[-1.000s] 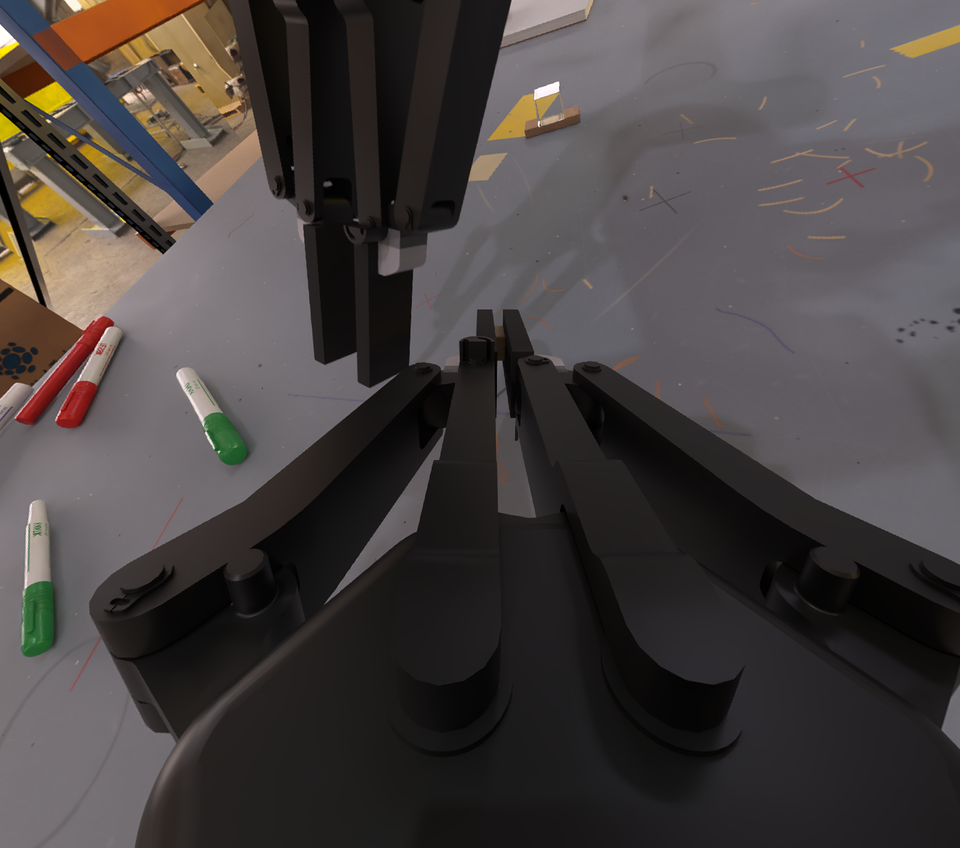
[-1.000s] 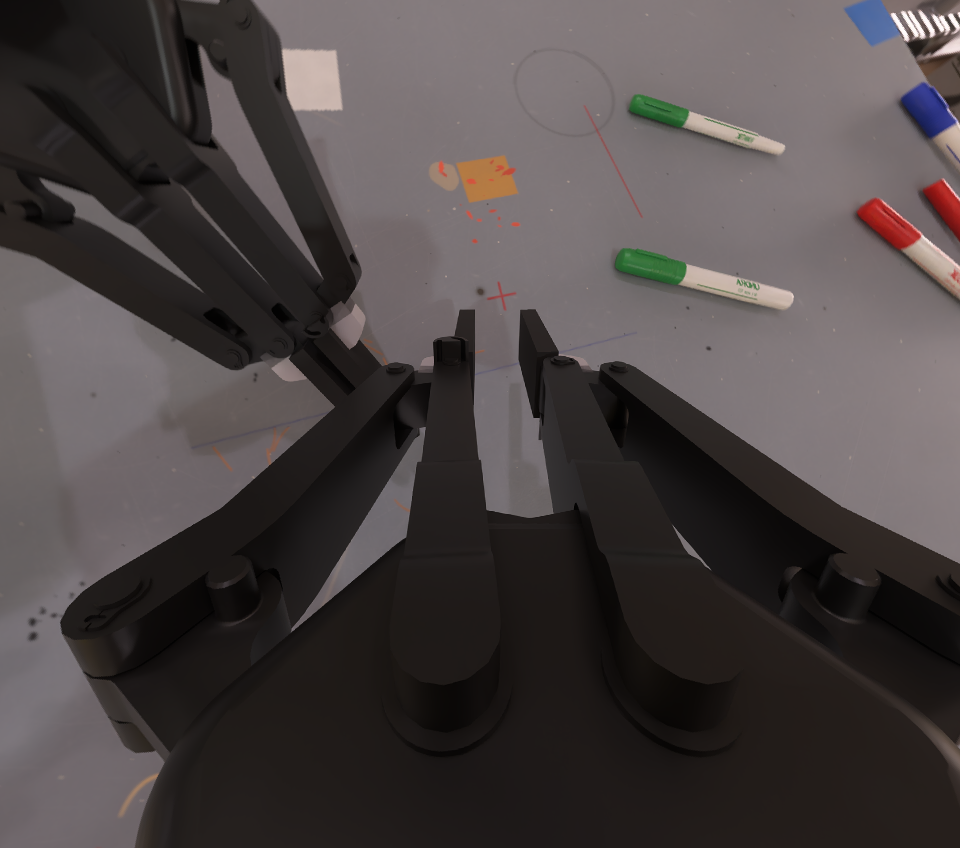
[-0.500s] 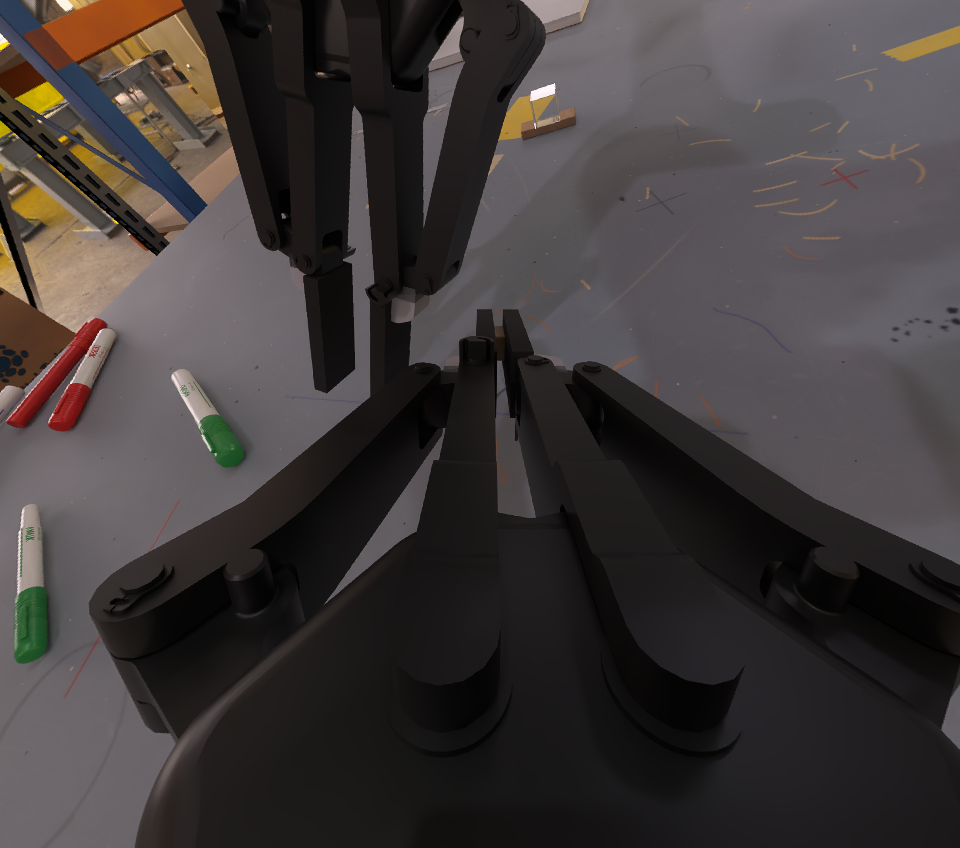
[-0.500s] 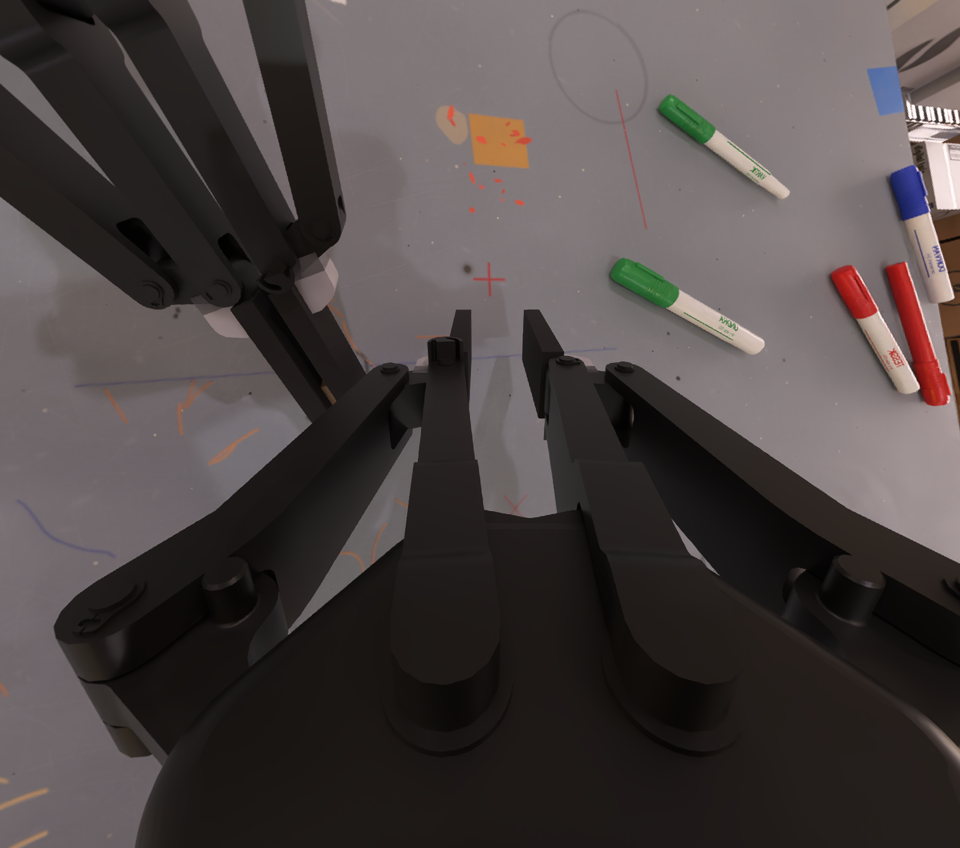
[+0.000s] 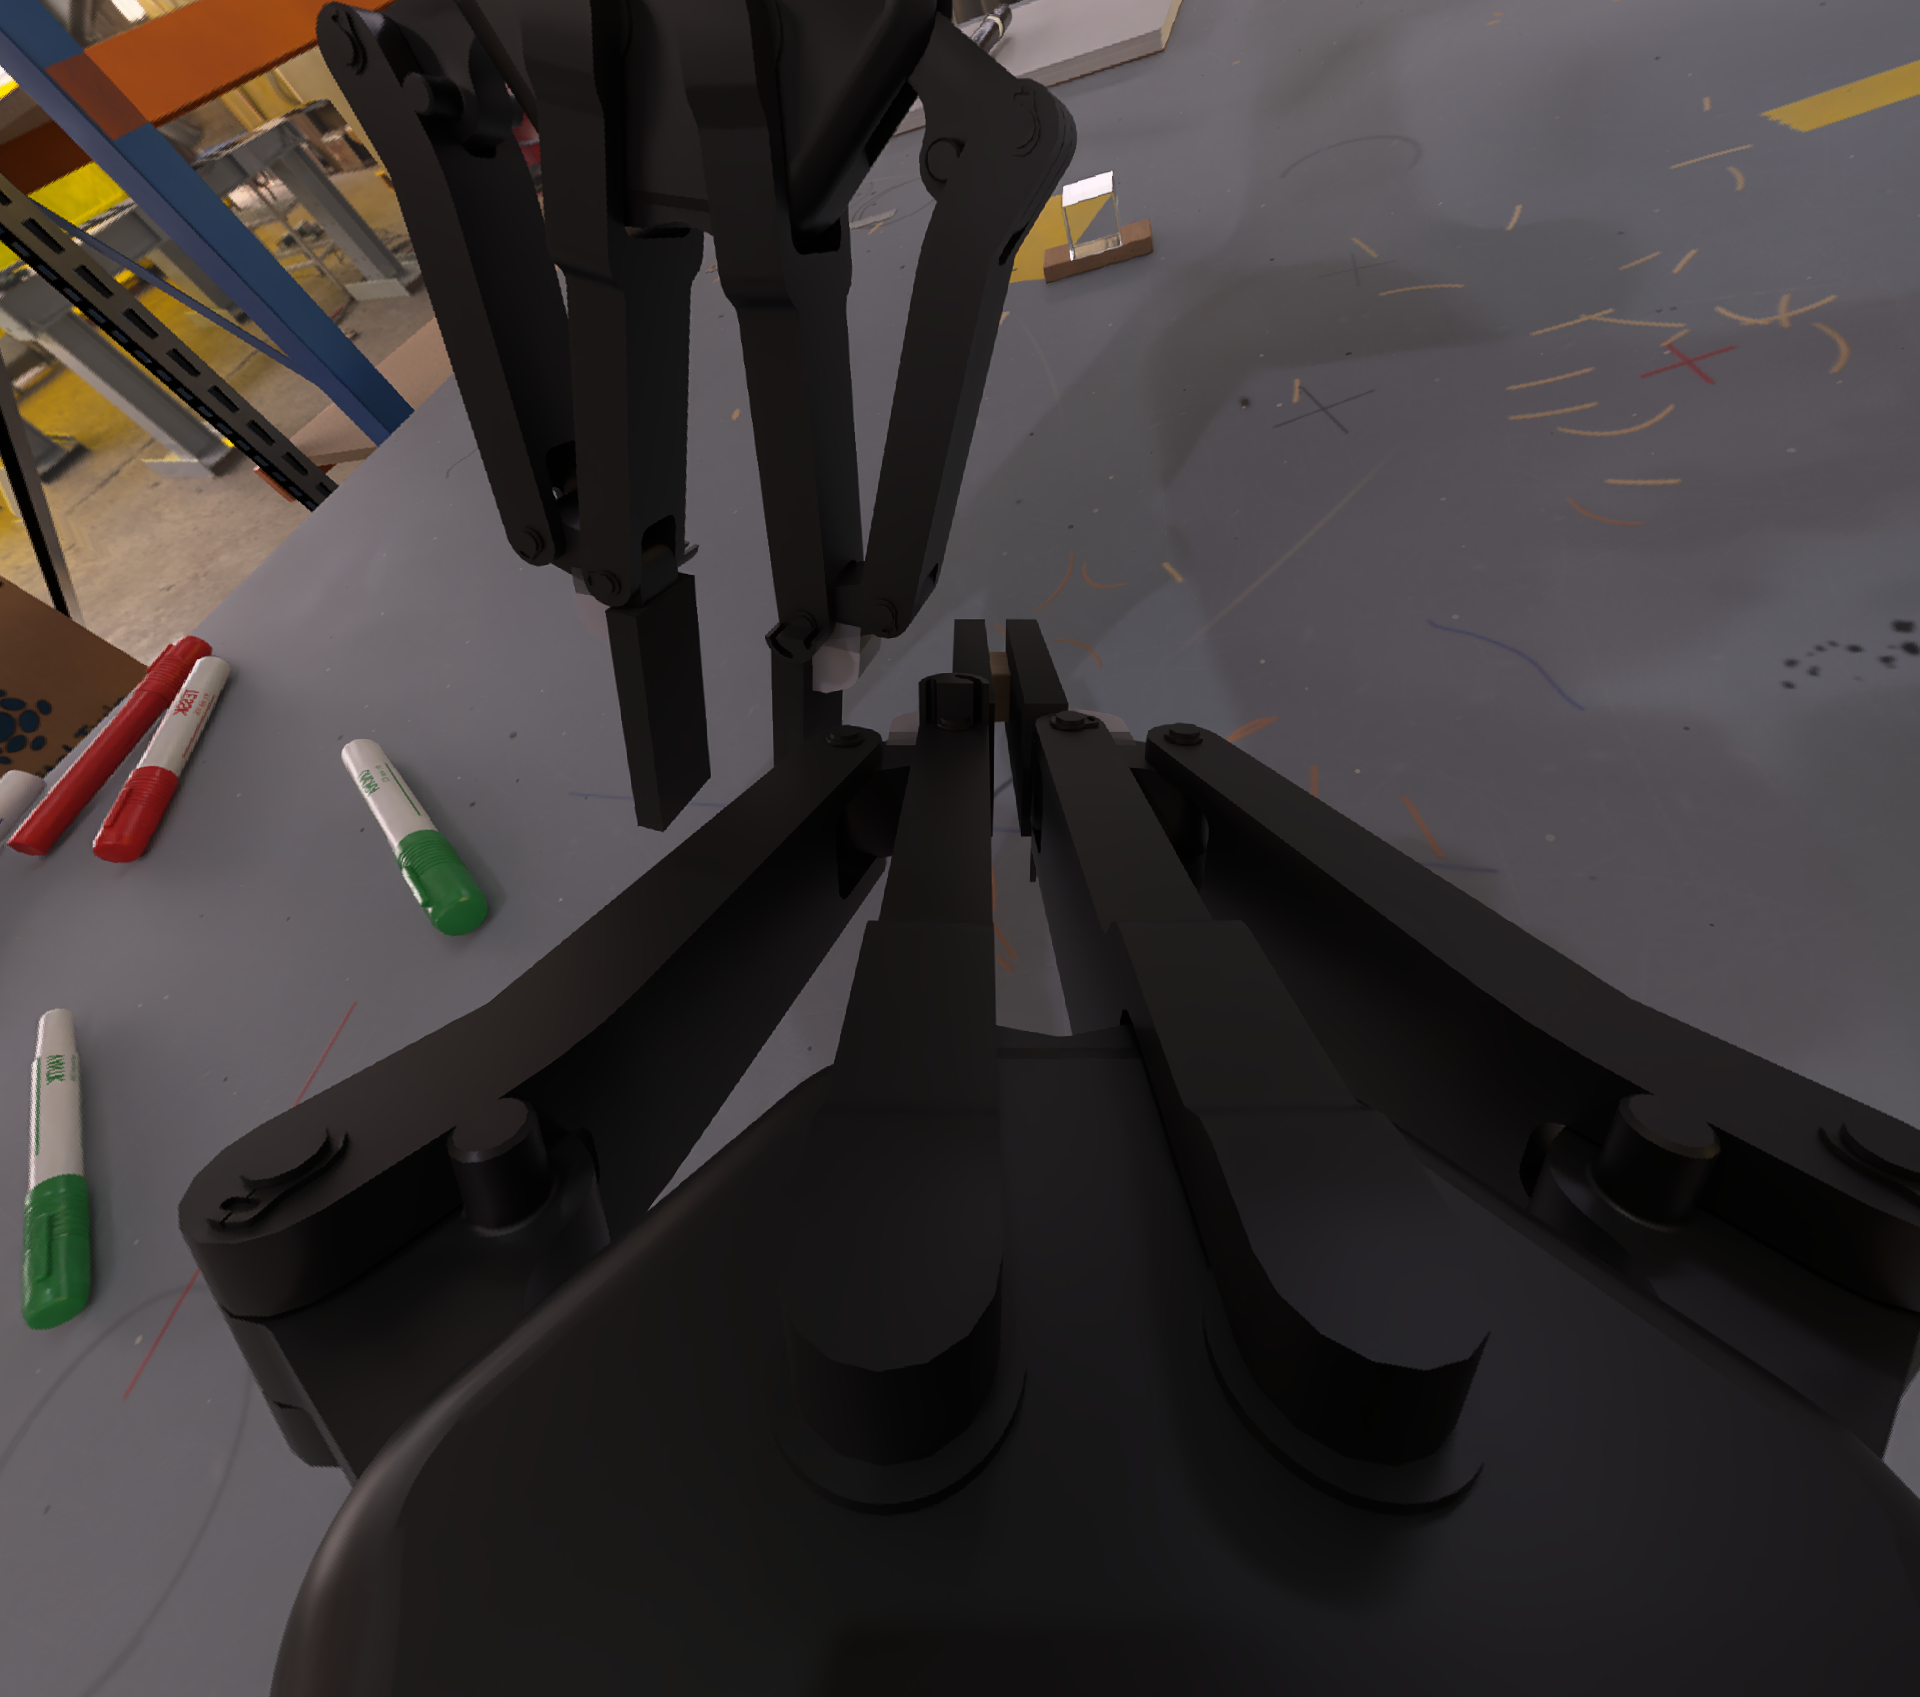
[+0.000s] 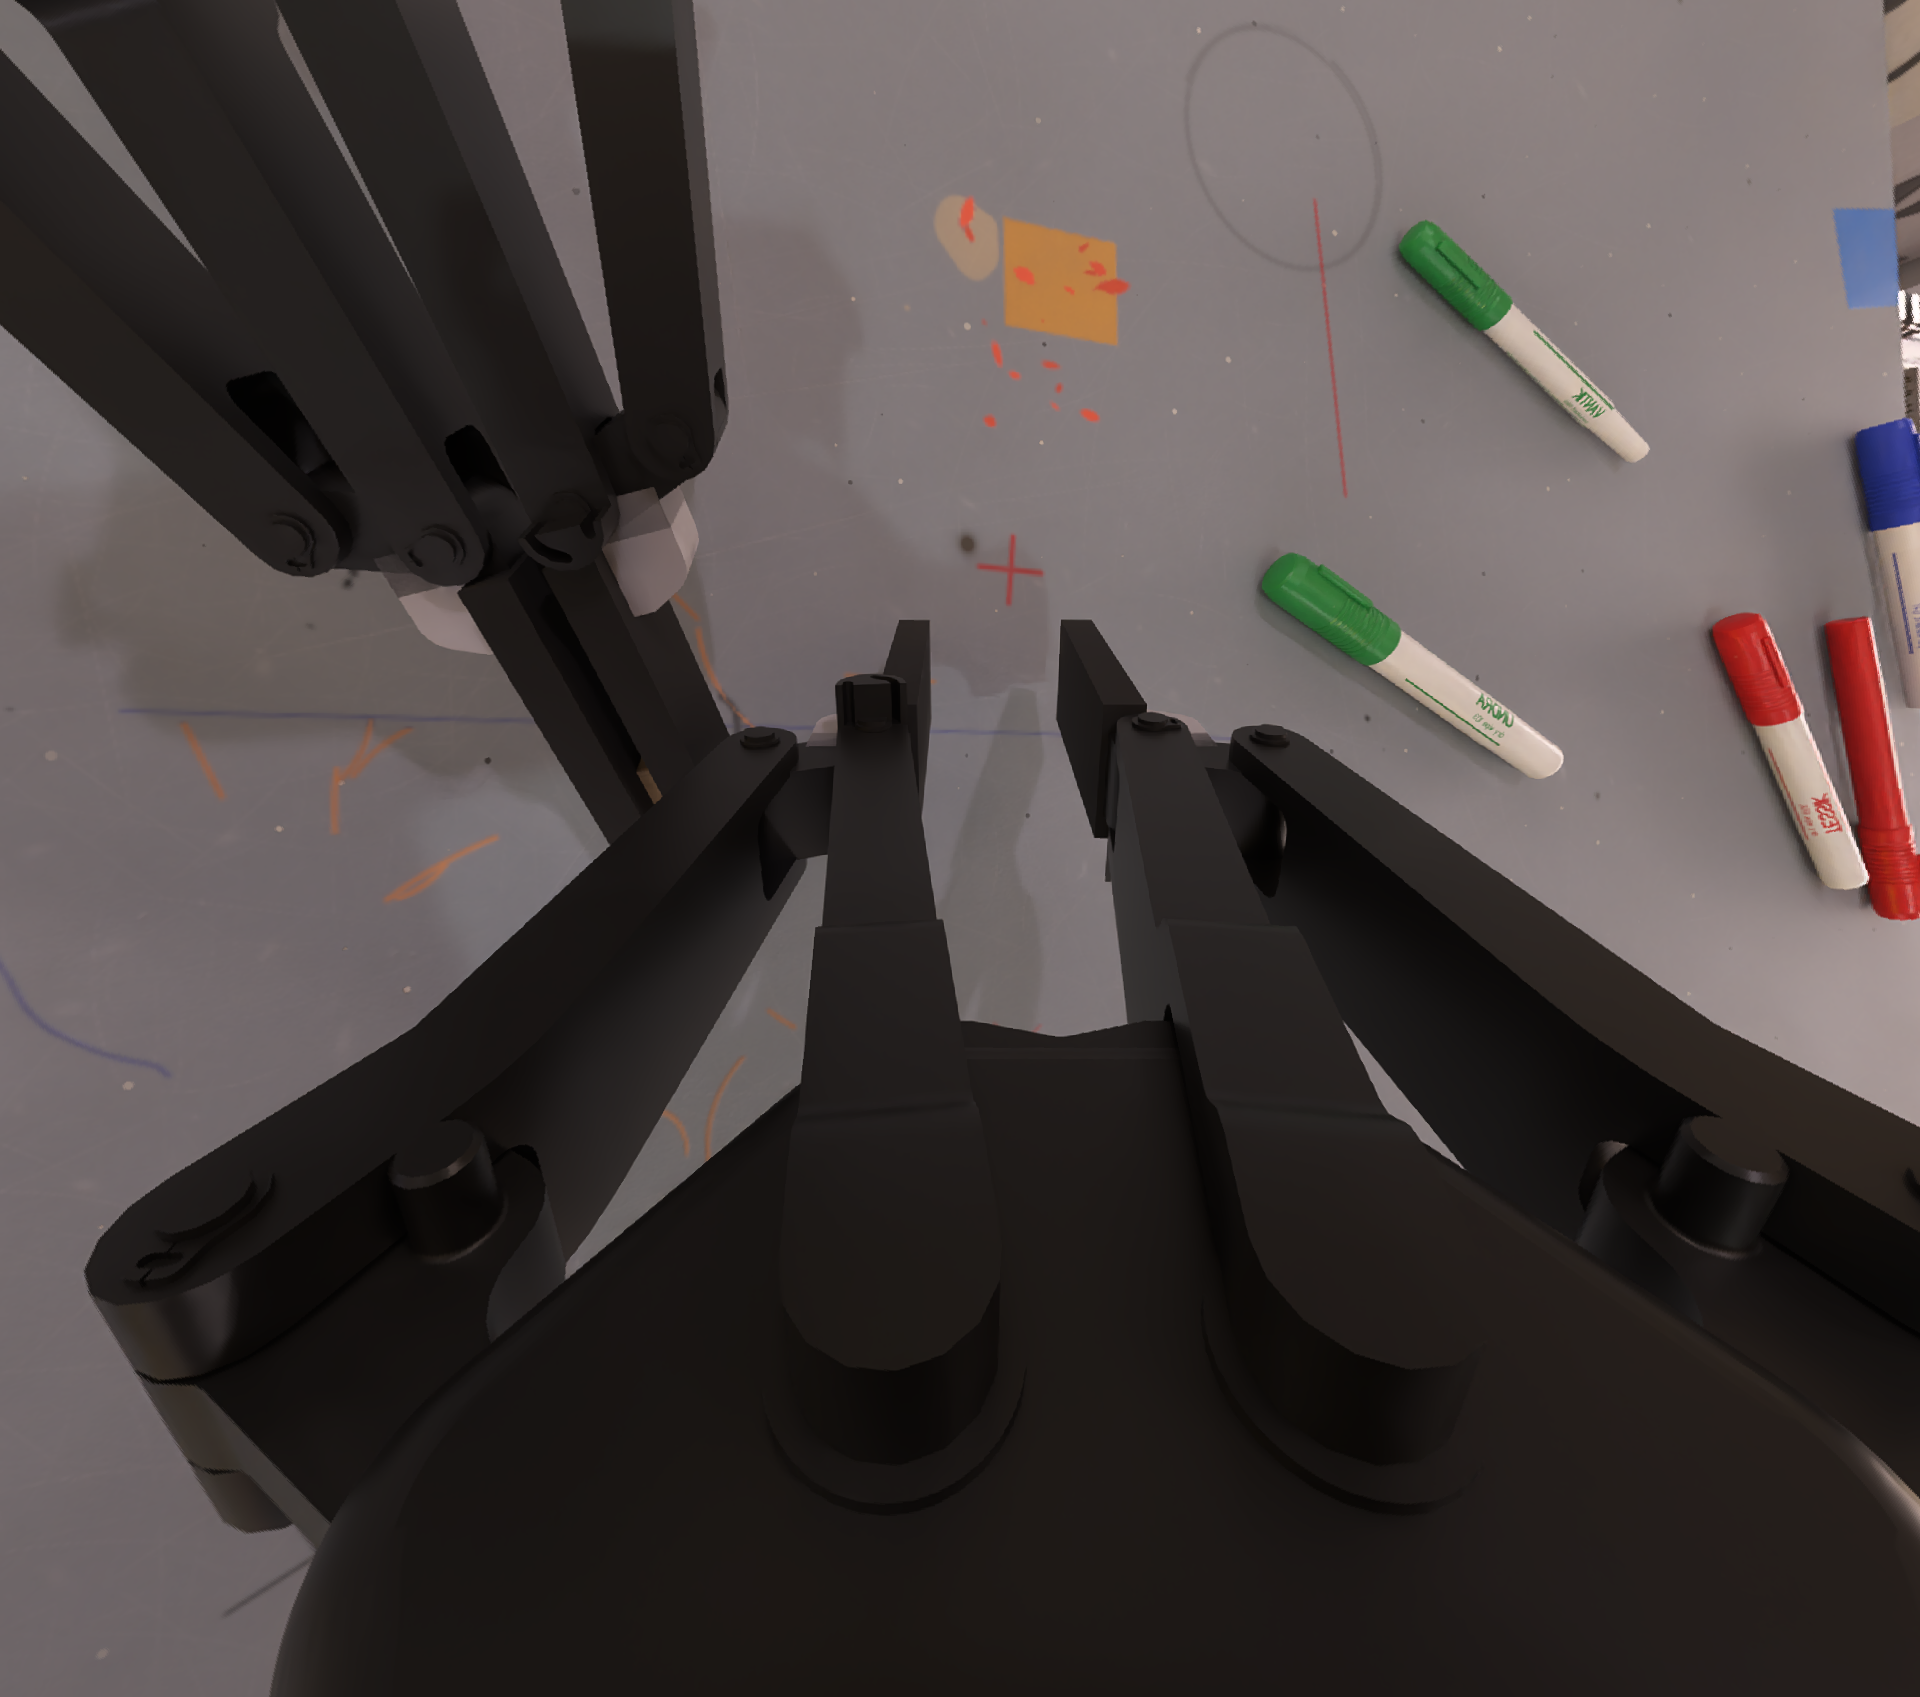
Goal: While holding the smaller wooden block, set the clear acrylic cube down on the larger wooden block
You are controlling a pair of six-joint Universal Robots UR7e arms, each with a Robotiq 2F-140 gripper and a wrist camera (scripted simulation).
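Left of our left gripper [image 5: 995,655] lie green markers [image 5: 416,837] and red markers [image 5: 156,754] on the grey table [image 5: 1455,712]. Its jaws are nearly together, pinching the small wooden block [image 5: 1001,681]. Just left of those tips hangs our right gripper [image 6: 992,660], jaws a narrow gap apart with nothing between them. Far beyond the left tips and to the right, the clear cube [image 5: 1091,219] sits on the large wooden block [image 5: 1099,263] — well apart from both grippers.
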